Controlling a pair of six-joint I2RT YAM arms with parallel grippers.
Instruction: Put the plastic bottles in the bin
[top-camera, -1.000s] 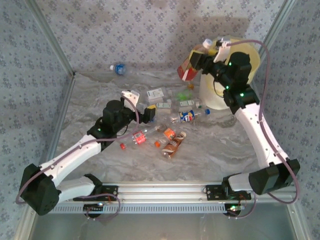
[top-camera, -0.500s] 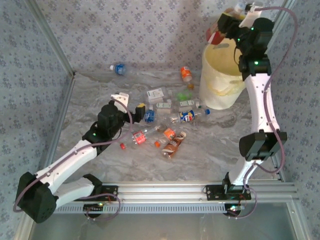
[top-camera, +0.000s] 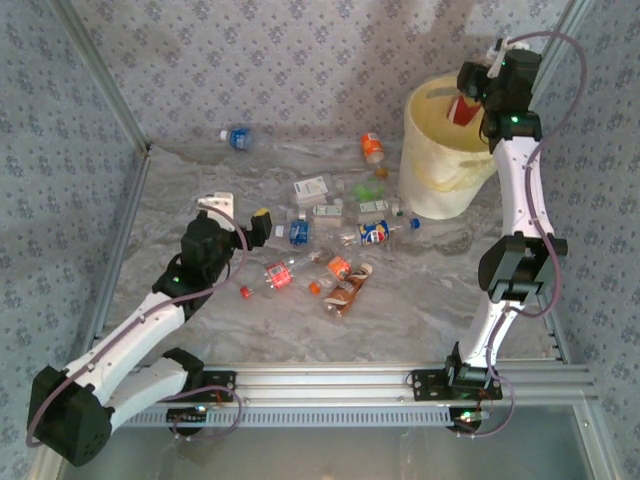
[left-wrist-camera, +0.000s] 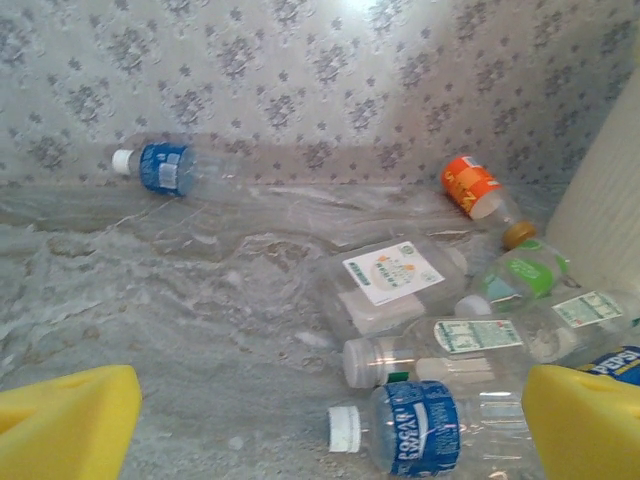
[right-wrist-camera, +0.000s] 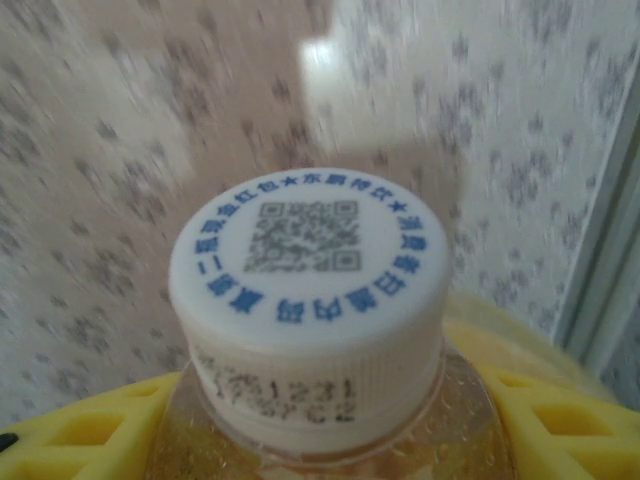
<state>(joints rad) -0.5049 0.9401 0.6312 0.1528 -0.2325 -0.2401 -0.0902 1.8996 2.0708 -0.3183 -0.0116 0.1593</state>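
The right pincer (top-camera: 470, 98) clenched a red-labelled bottle (top-camera: 461, 112) over the bin (top-camera: 425, 190), within its open mouth; released there, it would have dropped inside. The left pincer (left-wrist-camera: 328, 415) gaped, empty.

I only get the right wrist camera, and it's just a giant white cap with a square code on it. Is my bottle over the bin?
Observer: Yes. In the top camera, the right tool holds the red-labelled bottle over the open mouth of the bin.
Operator: What's my other arm doing?
Observer: The left tool is open and empty, low over the table, facing a blue-labelled bottle.
Operator: Are lots of bottles waiting?
Observer: Yes, a cluster of bottles lies mid-table, near the bin.
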